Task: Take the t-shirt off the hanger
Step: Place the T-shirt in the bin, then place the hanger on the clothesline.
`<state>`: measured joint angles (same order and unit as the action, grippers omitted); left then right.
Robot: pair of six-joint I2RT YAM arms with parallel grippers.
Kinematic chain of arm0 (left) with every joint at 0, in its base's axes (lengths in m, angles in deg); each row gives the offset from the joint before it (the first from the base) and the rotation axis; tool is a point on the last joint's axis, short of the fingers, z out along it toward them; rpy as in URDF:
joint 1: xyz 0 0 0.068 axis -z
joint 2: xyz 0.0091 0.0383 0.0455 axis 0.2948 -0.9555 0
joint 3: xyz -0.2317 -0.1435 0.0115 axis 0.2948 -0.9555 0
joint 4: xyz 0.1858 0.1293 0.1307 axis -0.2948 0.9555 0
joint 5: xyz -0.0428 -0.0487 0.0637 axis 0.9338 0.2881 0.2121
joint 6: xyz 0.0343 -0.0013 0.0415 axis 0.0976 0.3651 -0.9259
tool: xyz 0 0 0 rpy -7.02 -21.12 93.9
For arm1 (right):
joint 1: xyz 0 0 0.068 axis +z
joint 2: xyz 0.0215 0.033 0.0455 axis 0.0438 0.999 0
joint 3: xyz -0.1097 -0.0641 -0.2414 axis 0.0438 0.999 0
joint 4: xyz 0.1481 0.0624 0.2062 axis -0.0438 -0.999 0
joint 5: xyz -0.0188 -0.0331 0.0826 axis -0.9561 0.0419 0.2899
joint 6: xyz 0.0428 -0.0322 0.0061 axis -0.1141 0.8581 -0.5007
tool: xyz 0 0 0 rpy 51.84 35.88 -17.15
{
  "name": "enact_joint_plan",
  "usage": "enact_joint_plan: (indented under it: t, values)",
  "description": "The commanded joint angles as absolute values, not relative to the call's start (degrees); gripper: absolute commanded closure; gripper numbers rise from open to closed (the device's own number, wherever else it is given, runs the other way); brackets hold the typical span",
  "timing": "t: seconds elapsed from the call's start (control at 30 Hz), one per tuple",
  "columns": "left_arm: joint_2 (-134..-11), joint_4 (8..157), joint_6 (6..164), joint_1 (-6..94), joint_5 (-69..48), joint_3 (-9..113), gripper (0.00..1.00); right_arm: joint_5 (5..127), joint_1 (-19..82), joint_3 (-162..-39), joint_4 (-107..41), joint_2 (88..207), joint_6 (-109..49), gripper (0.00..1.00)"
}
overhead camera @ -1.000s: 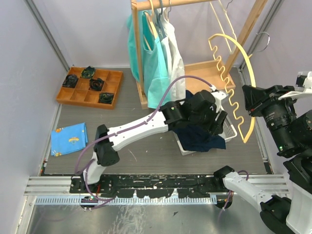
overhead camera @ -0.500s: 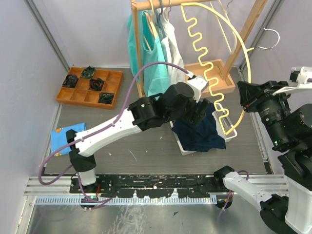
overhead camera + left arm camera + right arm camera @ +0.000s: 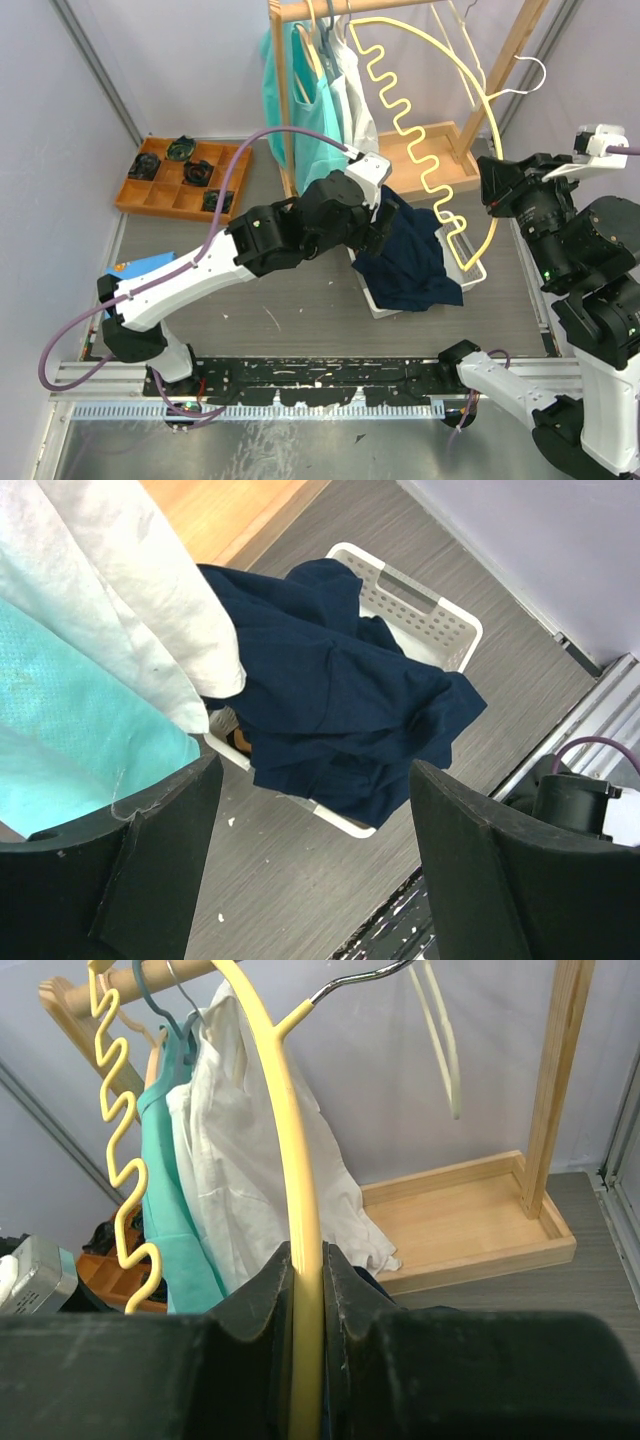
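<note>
Above navy t-shirt [image 3: 340, 705], left end effector [image 3: 315, 800] open; right end effector [image 3: 306, 1285] grips yellow hanger [image 3: 287, 1130].

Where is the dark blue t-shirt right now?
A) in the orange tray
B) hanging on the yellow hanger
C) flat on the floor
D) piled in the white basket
D: the dark blue t-shirt lies bunched in the white basket, spilling over its rim, and the yellow hanger is bare.
</note>
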<state>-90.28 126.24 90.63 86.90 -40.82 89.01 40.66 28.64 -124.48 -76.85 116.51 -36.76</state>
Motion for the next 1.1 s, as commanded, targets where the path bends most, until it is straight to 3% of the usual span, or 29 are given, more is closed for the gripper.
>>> enact_joint_plan:
  t: [0.0,0.37,1.07]
  values:
    - [-89.05,124.43,91.19,86.84,-42.77,89.25,0.18,37.98,28.54,-126.85,-71.34,116.68,-36.8,0.99]
    - [-87.2,121.04,88.15,86.82,-39.19,94.24,0.18,31.51,28.6,-130.45,-80.68,121.0,-35.68,0.99]
    - [-100.95,118.83,81.33,86.47,-35.76,116.0,0.14,35.5,28.57,-129.08,-82.37,120.35,-36.4,0.99]
